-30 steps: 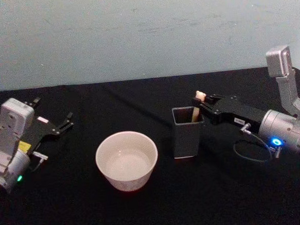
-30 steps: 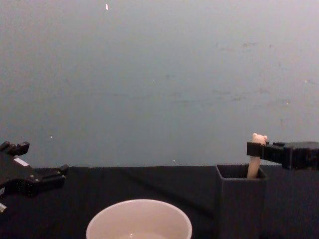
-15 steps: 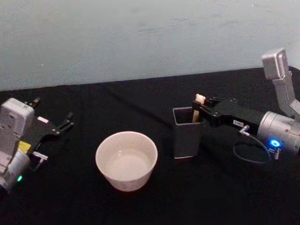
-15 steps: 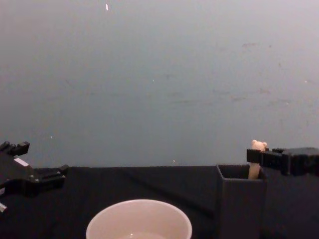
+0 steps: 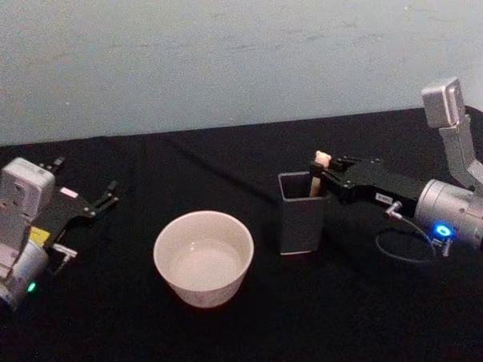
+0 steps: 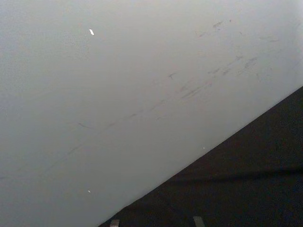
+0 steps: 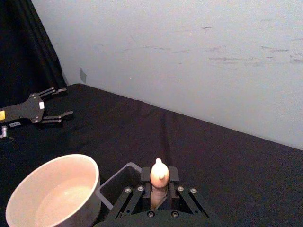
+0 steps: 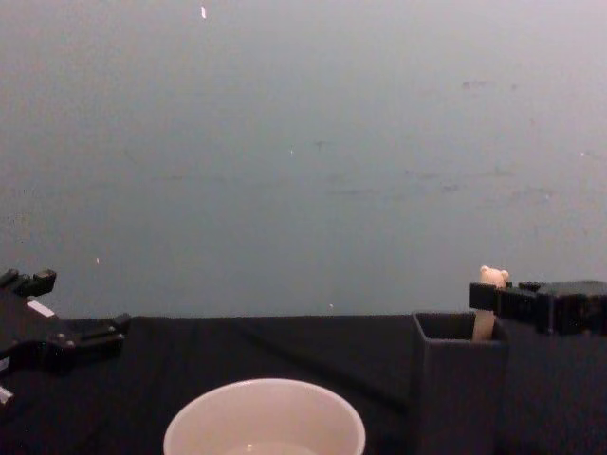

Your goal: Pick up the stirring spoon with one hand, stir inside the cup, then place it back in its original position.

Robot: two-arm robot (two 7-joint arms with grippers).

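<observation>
Spoon gripped in the holder, lower than a second ago.

Head view: the right pincer (image 5: pixel 321 175) is clenched on the spoon (image 5: pixel 317 178) inside the holder (image 5: pixel 301 214), beside the cup (image 5: pixel 203 258); the left pincer (image 5: pixel 106 194) is spread, idle, above the black surface (image 5: pixel 232 334).
Chest view: the spoon's bear head (image 8: pixel 491 277) is seen sunk nearer the holder rim against a grey wall (image 8: pixel 303 142).

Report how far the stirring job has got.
Done: the right gripper has reached the holder and clamps the spoon below its bear head. In hand: the spoon stands in the holder. Left: release the spoon, withdraw. The left gripper is parked open at the table's left.
</observation>
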